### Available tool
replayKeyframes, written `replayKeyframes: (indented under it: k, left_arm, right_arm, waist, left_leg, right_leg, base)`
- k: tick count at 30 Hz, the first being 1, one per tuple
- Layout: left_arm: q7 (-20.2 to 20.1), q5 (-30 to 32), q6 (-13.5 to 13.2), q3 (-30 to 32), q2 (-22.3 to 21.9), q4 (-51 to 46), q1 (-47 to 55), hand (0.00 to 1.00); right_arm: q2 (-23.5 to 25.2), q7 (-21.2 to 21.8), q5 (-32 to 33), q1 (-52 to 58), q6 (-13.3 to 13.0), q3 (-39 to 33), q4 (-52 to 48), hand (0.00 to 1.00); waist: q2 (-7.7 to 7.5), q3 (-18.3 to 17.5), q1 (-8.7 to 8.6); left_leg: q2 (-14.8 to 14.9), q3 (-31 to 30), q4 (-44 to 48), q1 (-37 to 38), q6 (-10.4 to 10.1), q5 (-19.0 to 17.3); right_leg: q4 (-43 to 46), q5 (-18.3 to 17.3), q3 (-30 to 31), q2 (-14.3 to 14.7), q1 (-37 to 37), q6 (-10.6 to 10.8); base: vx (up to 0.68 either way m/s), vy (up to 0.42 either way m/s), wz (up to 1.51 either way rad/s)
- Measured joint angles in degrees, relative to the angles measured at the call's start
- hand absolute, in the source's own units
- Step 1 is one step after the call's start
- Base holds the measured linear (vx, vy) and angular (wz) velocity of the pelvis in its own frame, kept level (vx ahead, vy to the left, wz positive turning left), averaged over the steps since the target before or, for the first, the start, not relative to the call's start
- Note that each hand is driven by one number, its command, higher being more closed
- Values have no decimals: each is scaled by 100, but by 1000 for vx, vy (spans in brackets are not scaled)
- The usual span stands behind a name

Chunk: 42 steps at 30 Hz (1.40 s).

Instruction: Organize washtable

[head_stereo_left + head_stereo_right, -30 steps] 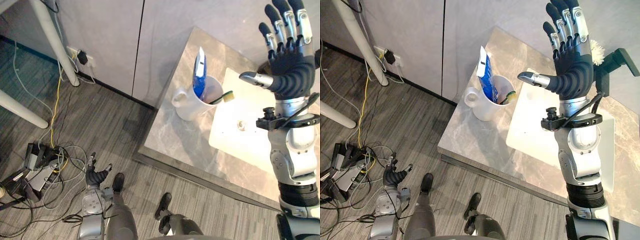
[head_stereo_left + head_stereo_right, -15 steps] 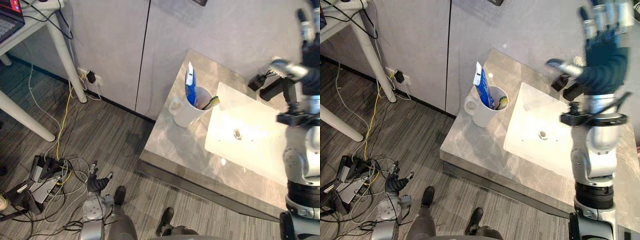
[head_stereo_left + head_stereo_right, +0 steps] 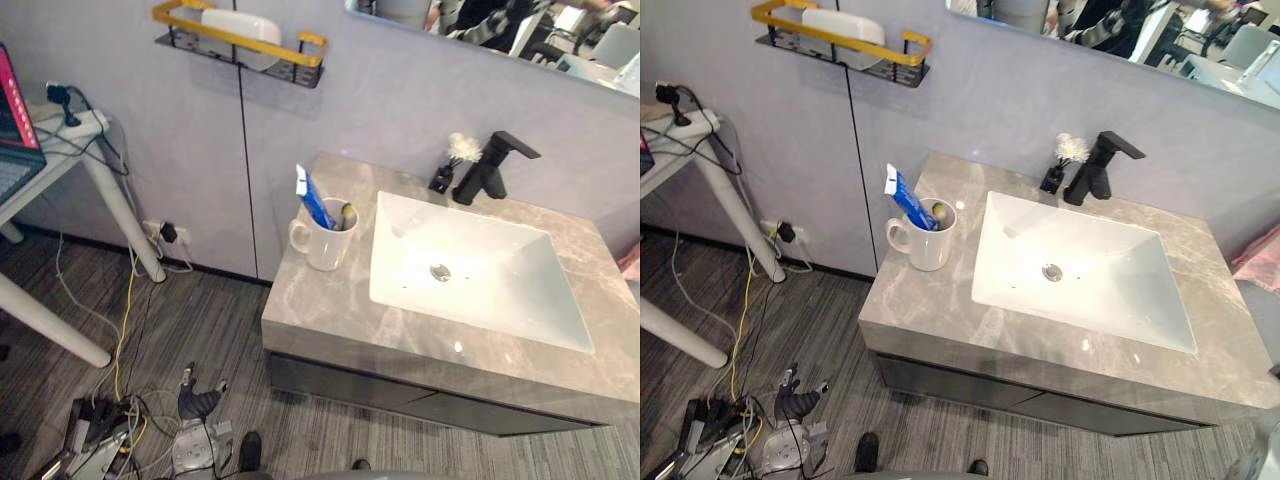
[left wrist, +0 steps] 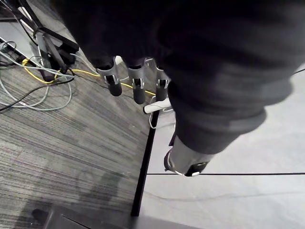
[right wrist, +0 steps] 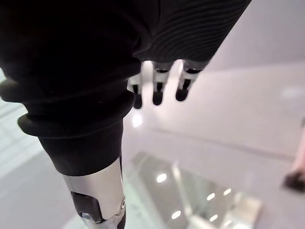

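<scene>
Since toothpaste (image 3: pixel 312 197) and toothbrush (image 3: pixel 346 213) sit in the mug (image 3: pixel 325 248) on the counter (image 3: pixel 330 312), tidying looks done; left hand (image 3: pixel 200 403) and right hand (image 5: pixel 157 93) hang released, empty.

The counter (image 3: pixel 330 310) is grey marble with pale veining; the basin (image 3: pixel 490 300) is white and the tap (image 3: pixel 488 168) black. The mug (image 3: pixel 325 250) is white, the tube (image 3: pixel 314 205) blue with a white end. The shelf (image 3: pixel 290 58) is black with a yellow rail, and the floor (image 3: pixel 200 330) shows grey-brown streaked planks.

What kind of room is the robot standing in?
Probably a mock bathroom in a lab: a marble washtable with white sink and black faucet, a mug holding toothpaste, loose cables nearby.
</scene>
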Motion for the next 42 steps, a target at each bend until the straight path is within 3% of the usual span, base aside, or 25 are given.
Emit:
replayKeyframes:
  k: [3, 7, 10, 12, 14, 16, 18, 22, 28, 34, 38, 42]
  left_arm:
    - [33, -3, -2, 125, -106, 8, 12, 0]
    - [43, -92, -18, 347, -163, 397, -39, 0]
    - [42, -429, -19, 524, -321, 974, -144, 0]
    - [40, -592, -42, 617, -374, 1380, -161, 0]
    - [31, -695, -57, 849, -384, 1874, -228, 0]
    - [24, -867, -56, 1165, -389, 2379, -239, 0]
    - [13, -933, -49, 1453, -410, 2575, -233, 0]
    - [-11, -933, -79, 1735, -412, 2615, -261, 0]
    - [-146, -1147, -136, 1649, -418, 2950, -486, 0]
    - [-216, -1258, -178, 1353, -335, 2948, -503, 0]
    - [-225, -1257, -259, 694, -212, 3122, -723, 0]
    - [-225, -1257, -259, 694, -212, 3125, -724, 0]
  right_arm:
    - [690, -392, -453, 319, 233, 27, 486, 0]
    - [1463, -561, -441, 517, 426, 254, 1572, 0]
    - [1502, -402, -72, 631, 482, 541, 2619, 0]
    - [1537, -290, 107, 592, 342, 589, 3725, 0]
    - [1533, -142, 264, 447, 378, 530, 5181, 0]
    - [1513, 255, 541, 326, 571, 477, 6901, 0]
    - [1501, 580, 661, 337, 851, 243, 7765, 0]
    - [1497, 911, 646, 305, 999, 287, 8152, 0]
    - [1493, 1085, 651, -12, 942, 1098, 8516, 0]
    - [1500, 1071, 648, -184, 762, 1442, 8519, 0]
    - [1494, 1067, 648, -389, 759, 1704, 8631, 0]
    - [1494, 1067, 648, -389, 759, 1705, 8631, 0]
  waist:
    - [62, -11, 20]
    - [131, -9, 40]
    - [267, -3, 35]
    - [327, 17, 111]
    - [352, 22, 131]
    - [412, 32, 139]
    - [487, 57, 149]
    - [543, 106, 131]
    - [460, 190, 138]
    - [320, 267, 142]
    - [393, 409, 127]
    - [394, 408, 125]
  left_leg:
    - [75, 146, 1, 172, -51, -56]
    - [175, 303, 2, 265, -100, -97]
    - [177, 330, 2, 295, -100, -116]
    - [179, 389, 4, 382, -93, -139]
    - [183, 380, 5, 406, -97, -162]
    - [164, 376, 2, 450, -72, -191]
    - [128, 376, 2, 453, -48, -209]
    - [55, 353, 1, 470, -1, -245]
    - [-109, 114, 0, 600, 5, -325]
    - [-171, 61, 1, 676, 3, -361]
    - [-257, 119, -2, 940, 17, -455]
    - [-257, 120, -2, 942, 17, -455]
  right_leg:
    - [9, 0, 3, 21, 97, 0]
    - [62, -1, 7, 62, 134, -2]
    - [54, -7, -9, 56, 189, -6]
    - [85, -18, 30, 51, 208, -22]
    - [123, -71, -3, 46, 260, -31]
    - [145, -163, -71, 20, 342, -7]
    - [138, -197, -161, -23, 403, 5]
    - [134, -221, -219, -96, 455, 16]
    - [156, -342, -507, -245, 757, 12]
    - [140, -373, -545, -284, 898, -27]
    - [-15, -398, -543, -339, 1189, 6]
    - [-15, -398, -541, -339, 1189, 6]
  base:
    - [15, -24, -19]
    - [11, -28, -19]
    - [12, -9, -1]
    - [47, -2, -5]
    - [10, -7, 6]
    - [54, -11, 17]
    - [76, 2, 19]
    - [68, 13, 10]
    - [87, 10, 24]
    - [86, 2, 11]
    - [33, 7, 9]
    - [0, 0, 0]
